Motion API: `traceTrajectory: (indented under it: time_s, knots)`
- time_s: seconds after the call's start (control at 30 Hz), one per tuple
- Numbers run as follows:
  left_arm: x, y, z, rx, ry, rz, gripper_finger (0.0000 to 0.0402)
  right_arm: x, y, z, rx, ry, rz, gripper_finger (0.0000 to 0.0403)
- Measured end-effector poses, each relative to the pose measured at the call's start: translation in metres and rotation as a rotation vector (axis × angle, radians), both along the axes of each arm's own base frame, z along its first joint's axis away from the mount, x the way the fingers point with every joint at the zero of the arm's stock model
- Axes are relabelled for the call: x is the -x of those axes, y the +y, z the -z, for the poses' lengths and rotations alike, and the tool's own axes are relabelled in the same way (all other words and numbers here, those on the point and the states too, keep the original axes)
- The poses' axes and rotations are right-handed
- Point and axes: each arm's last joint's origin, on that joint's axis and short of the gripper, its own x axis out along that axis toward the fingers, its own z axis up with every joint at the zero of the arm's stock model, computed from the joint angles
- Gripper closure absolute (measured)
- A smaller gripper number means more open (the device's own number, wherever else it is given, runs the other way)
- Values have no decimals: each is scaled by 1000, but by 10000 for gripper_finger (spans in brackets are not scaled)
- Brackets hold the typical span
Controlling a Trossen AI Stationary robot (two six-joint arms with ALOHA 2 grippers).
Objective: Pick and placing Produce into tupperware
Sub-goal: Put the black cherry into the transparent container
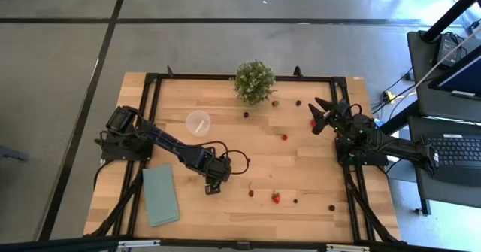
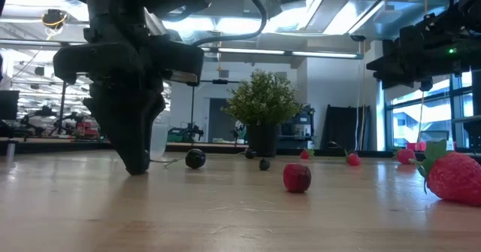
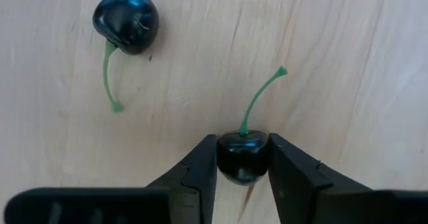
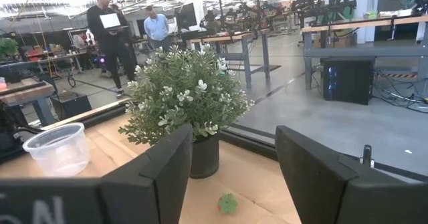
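Teal cloth (image 1: 160, 195) near left, untouched. Clear plastic cup (image 1: 198, 122) left of centre, far side, looks empty; no fruit in yet. My left claw (image 3: 243, 158) down at tabletop, near centre, fingers pinched on dark cherry (image 3: 242, 157), green stem up. Second dark cherry (image 3: 126, 21) lies nearby. Left arm stretched low, diagonal across table. Strawberries (image 1: 276, 198) and berries scattered centre to right, all left to move. Potted plant (image 1: 254, 81) far centre. My right claw (image 1: 322, 115) raised at far right, fingers spread, holding nothing, waiting.
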Motion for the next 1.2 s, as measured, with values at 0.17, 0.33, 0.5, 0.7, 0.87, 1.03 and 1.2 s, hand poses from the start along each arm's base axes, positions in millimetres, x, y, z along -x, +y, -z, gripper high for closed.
traceTrajectory:
  time_s: [0.17, 0.33, 0.5, 0.7, 0.87, 1.03, 1.2]
  knots:
    - [0, 0, 0, 2, 0, -3, 286, 0, 0, 0, 0, 0, 0, 186]
    - [-2, 1, -3, 22, 4, -3, 298, 0, 0, 0, 1, 1, 0, 186]
    - [-8, 7, -20, 89, -28, -9, 300, 0, 0, 0, 1, 1, 1, 186]
    - [4, 26, -59, 90, -98, -57, 300, 0, 0, 0, 2, 2, 2, 186]
    - [31, 54, -106, -23, -198, -158, 300, 0, 0, 0, 4, 3, 3, 186]
    - [62, 85, -146, -154, -323, -302, 299, 0, 0, 0, 2, 2, 5, 186]
    - [86, 114, -159, -258, -298, -435, 294, 1, -1, 0, -1, -1, 27, 186]
